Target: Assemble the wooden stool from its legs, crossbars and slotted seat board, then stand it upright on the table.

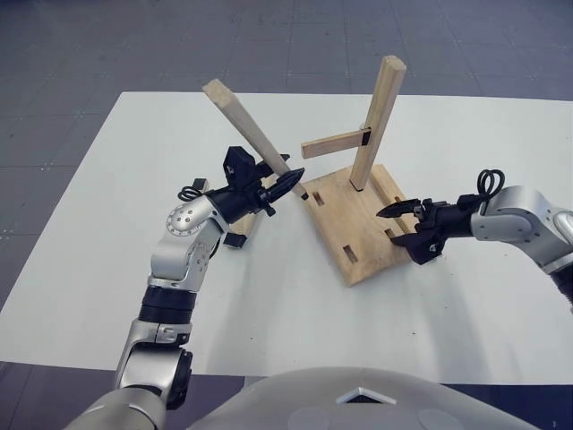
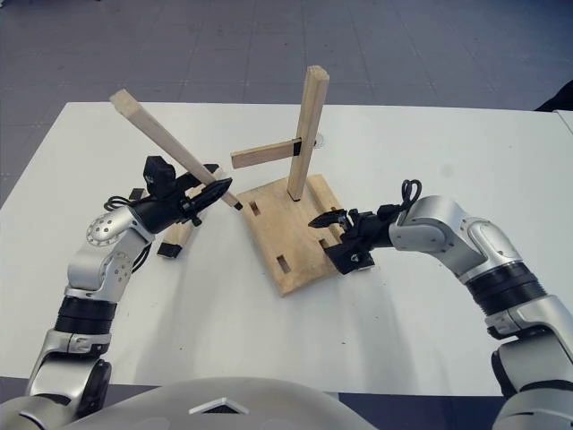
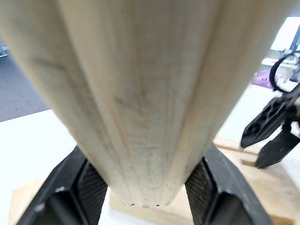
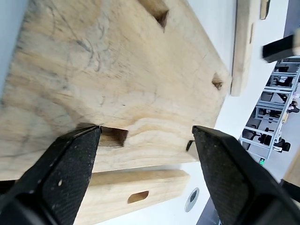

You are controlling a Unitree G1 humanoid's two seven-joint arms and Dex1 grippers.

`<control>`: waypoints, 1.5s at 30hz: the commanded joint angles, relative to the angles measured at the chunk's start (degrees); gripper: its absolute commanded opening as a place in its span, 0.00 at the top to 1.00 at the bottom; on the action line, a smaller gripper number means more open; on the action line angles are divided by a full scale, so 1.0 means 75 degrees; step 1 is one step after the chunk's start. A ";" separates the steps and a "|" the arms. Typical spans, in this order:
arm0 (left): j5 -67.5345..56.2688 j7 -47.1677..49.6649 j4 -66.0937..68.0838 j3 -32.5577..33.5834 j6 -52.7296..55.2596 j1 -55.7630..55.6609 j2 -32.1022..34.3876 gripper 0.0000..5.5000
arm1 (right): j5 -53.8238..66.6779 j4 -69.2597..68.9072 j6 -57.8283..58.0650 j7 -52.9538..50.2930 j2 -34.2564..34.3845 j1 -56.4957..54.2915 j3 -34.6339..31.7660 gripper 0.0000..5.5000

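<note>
Lying on the worktop [image 1: 269,313], the seat board [image 1: 358,228] holds one upright leg [image 1: 376,125]. The left end effector [image 1: 282,186] clenches a second leg [image 1: 246,125], tilted, its foot perhaps touching the board's corner. A crossbar [image 1: 331,143] juts from the upright leg. The right end effector [image 1: 389,226] gapes, released, at the board's right edge.

Seat board [image 1: 354,224] flat on the table's [image 1: 466,125] middle, upright leg [image 1: 376,121] standing on its far part, crossbar [image 1: 329,145] jutting left from that leg, tilted leg [image 1: 251,130] left of the board
</note>
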 commanded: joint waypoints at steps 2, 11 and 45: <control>0.0345 -0.0497 0.1057 0.0049 -0.1042 -0.0264 -0.0365 0.63 | 0.0441 -0.0122 0.0631 0.0193 0.0237 -0.0094 -0.0510 0.35; 0.0334 -0.1077 0.2115 0.0307 -0.1922 -0.0896 -0.0849 0.63 | -0.1068 0.2237 0.1907 -0.1315 0.1401 -0.0645 -0.0527 0.35; 0.0990 -0.1864 0.3062 0.0270 -0.2052 -0.0763 -0.0711 0.63 | -0.1812 0.5949 0.1300 -0.3145 0.3829 -0.2288 0.0311 0.35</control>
